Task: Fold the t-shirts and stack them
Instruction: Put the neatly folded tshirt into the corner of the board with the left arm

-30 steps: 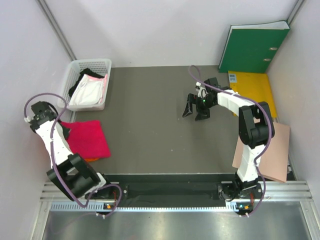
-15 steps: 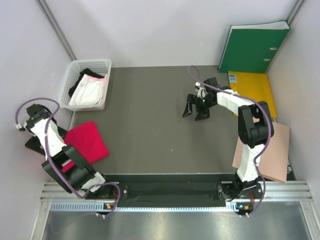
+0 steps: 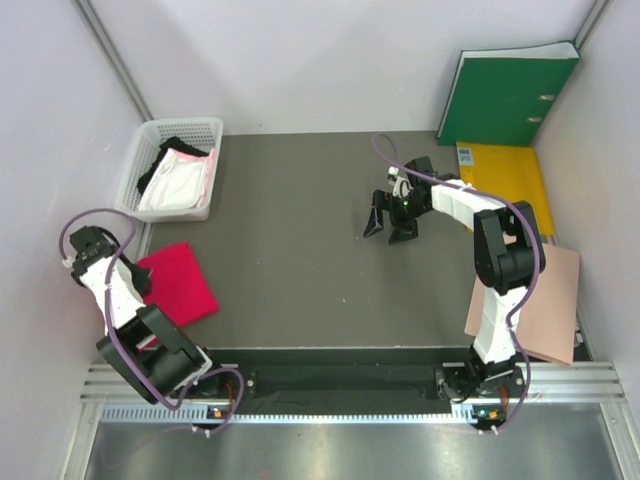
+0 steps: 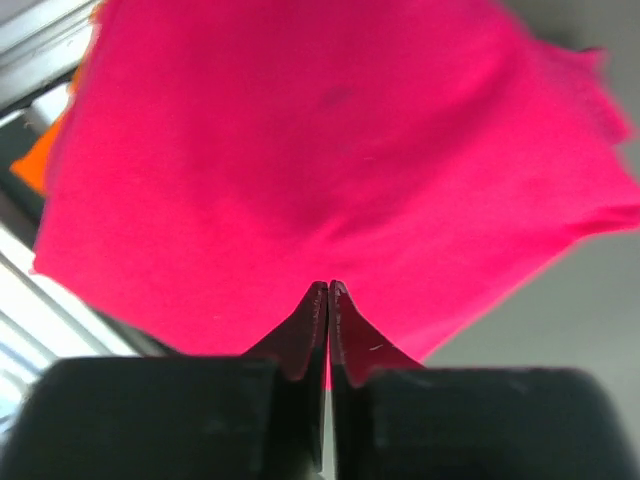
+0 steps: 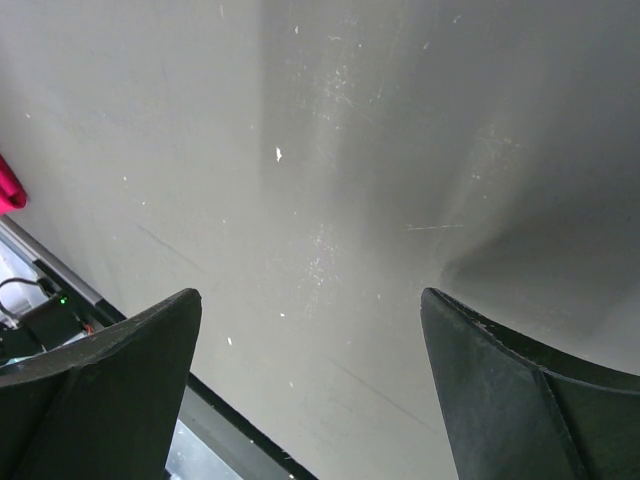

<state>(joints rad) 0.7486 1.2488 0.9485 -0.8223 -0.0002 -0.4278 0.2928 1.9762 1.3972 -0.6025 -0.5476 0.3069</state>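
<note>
1. While hanging low over the magenta t-shirt [image 4: 330, 150], pressing both fingertips of the left gripper [image 4: 328, 288] tightly together, leaving only a hairline seam between them; not revealing whether any cloth is being pinched there.
2. Finding that magenta t-shirt lying folded into a rough square at the near left of the table [image 3: 290, 230], turning slightly askew to the table edges and sitting just right of the left arm.
3. Catching only a sliver of the orange t-shirt [image 4: 32, 165] in the left wrist view, peeking out from under one edge of the magenta one and touching it.
4. Noting a white basket [image 3: 135, 165] sitting at the far left, just behind the folded pile, and holding a whitish-pink garment [image 3: 180, 185] lying over a black garment [image 3: 170, 150].
5. Keeping the right gripper [image 3: 388, 225] spread wide right of centre, toward the far side, pointing down at the table with only bare grey surface showing between its fingers.
6. Spotting a green binder [image 3: 510, 95] leaning upright in the far right corner, a yellow folder [image 3: 505, 170] lying flat just near of it, and a tan paper sheet [image 3: 555, 300] lying flat at the near right beside the right arm.
</note>
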